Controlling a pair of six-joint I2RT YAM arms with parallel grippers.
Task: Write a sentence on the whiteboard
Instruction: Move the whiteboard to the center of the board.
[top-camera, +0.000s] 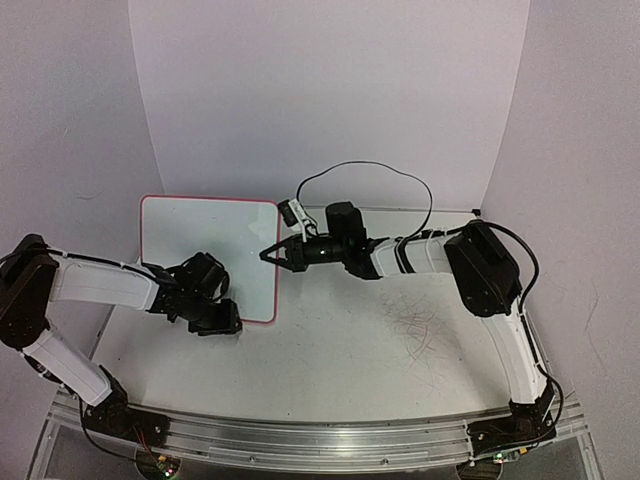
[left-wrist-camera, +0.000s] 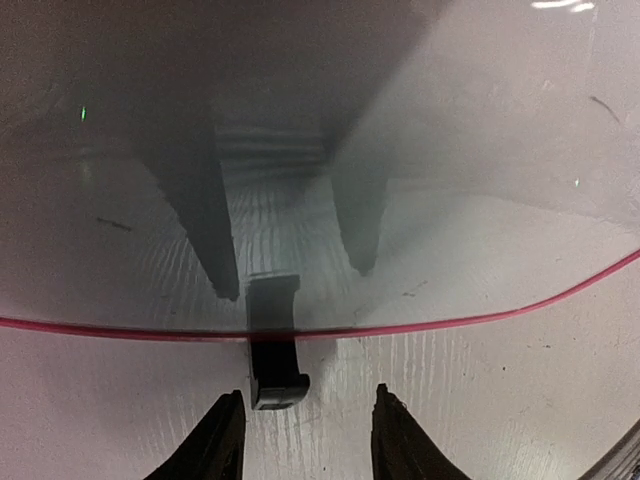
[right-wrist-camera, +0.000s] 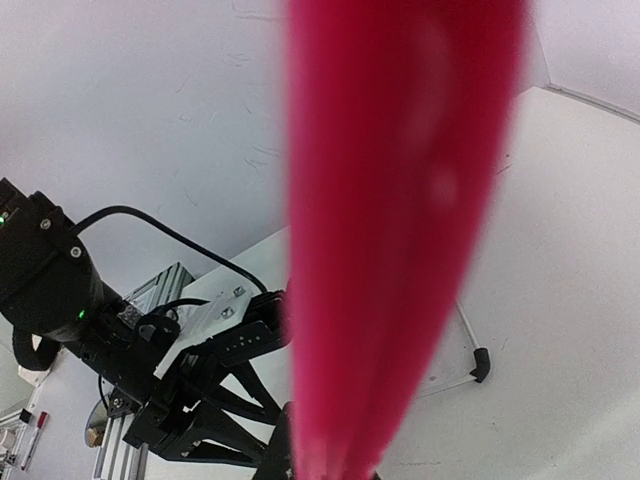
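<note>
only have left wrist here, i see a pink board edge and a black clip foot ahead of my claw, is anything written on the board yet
Observer: No. From above, the whiteboard face looks blank, with no marks I can see.
Operator: where's the right arm
Observer: The right claw is at the board's right edge, roughly halfway along it.
Operator: holding a pen?
Observer: Its wrist camera shows a blurred pink-red band close up at the claw. It is the whiteboard's edge, not a marker.
</note>
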